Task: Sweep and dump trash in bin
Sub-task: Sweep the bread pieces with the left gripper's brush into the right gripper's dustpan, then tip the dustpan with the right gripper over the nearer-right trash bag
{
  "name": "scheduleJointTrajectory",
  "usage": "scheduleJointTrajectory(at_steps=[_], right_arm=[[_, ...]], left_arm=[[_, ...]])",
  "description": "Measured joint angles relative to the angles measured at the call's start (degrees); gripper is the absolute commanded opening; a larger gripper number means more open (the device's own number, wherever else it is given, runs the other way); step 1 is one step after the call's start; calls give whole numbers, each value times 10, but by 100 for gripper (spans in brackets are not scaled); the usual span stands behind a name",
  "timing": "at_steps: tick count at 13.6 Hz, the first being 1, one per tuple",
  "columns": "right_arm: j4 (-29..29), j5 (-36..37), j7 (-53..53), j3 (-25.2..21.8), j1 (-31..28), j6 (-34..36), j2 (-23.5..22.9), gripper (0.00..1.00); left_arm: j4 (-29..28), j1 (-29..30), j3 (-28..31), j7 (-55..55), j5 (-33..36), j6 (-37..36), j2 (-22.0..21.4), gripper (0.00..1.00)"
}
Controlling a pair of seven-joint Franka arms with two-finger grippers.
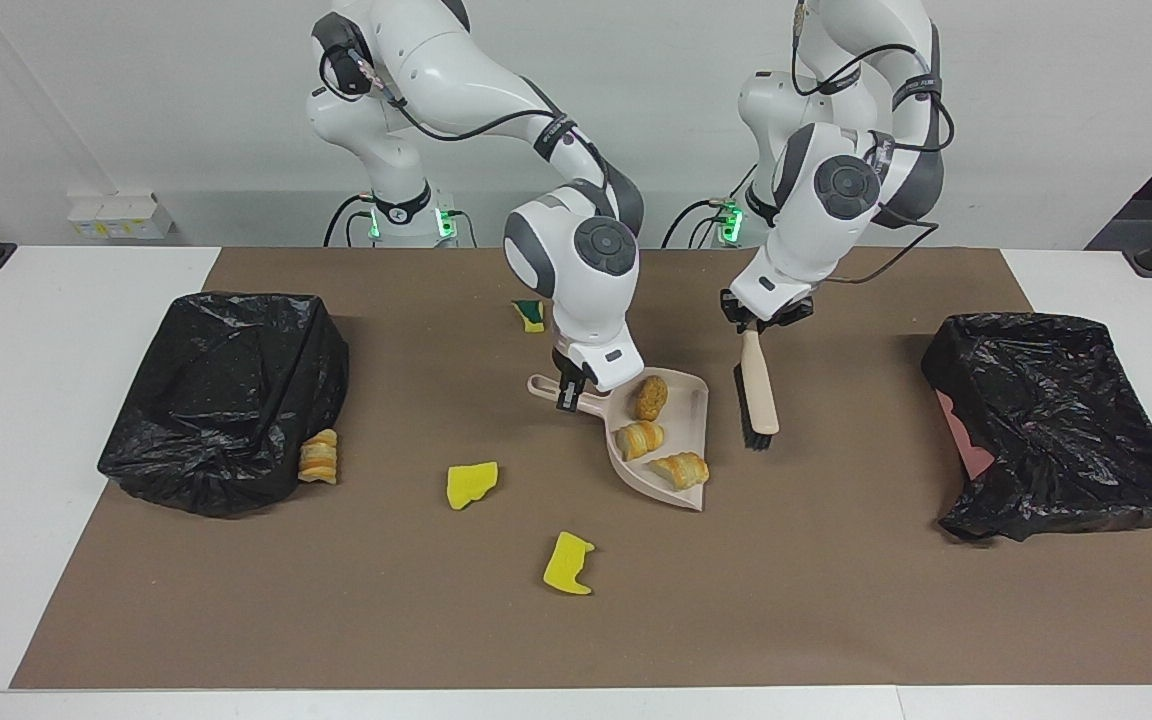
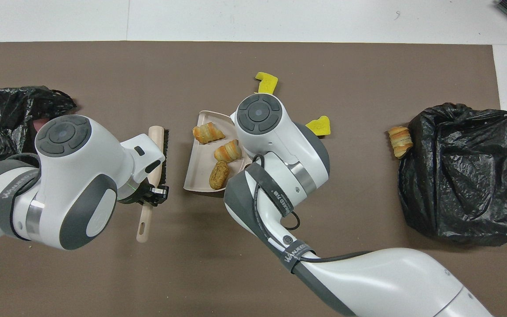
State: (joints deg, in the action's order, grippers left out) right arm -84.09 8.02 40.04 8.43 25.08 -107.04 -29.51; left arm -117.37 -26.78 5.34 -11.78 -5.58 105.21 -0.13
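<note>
A: Entries by colour?
B: Worktop [image 1: 86, 280]: white; mat [image 1: 836, 600]: plain brown. Two bin liners [image 1: 226, 400] [image 1: 1056, 420]: glossy black; the one at the left arm's end shows a pink patch [image 1: 966, 440]. Dustpan [image 1: 676, 430]: pale beige.
A: Contents?
B: Three bread chunks [image 1: 641, 438]: golden-brown, two striped. Fourth chunk [image 1: 319, 457]: golden-brown, striped. Sponge scraps [image 1: 471, 484] [image 1: 568, 563]: bright yellow; one [image 1: 532, 315] green-backed. Brush [image 1: 758, 385]: tan wood, black bristles. Arms [image 2: 82, 185]: white and grey.

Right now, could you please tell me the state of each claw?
Left claw: shut on the brush.
Right claw: shut on the dustpan handle.
</note>
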Motion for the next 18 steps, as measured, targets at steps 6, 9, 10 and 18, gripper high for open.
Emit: scheduleJointTrajectory(at_steps=[6,9,10,18], right_arm=[[1,0,64,0,-79,35,61,0],[1,0,131,0,-124,80,95,0],[1,-1,158,-1,-139,93,104,0],[1,0,416,-3,-332,151,163,0]], left_arm=[[-39,-3,-5,-39,-2,-2,-19,0],[-67,-52,-10,-107,-4,11,-40,0],[-79,-78,-11,-132,-4,20,-46,0],[-163,-292,-18,-318,-78,156,-50,0]])
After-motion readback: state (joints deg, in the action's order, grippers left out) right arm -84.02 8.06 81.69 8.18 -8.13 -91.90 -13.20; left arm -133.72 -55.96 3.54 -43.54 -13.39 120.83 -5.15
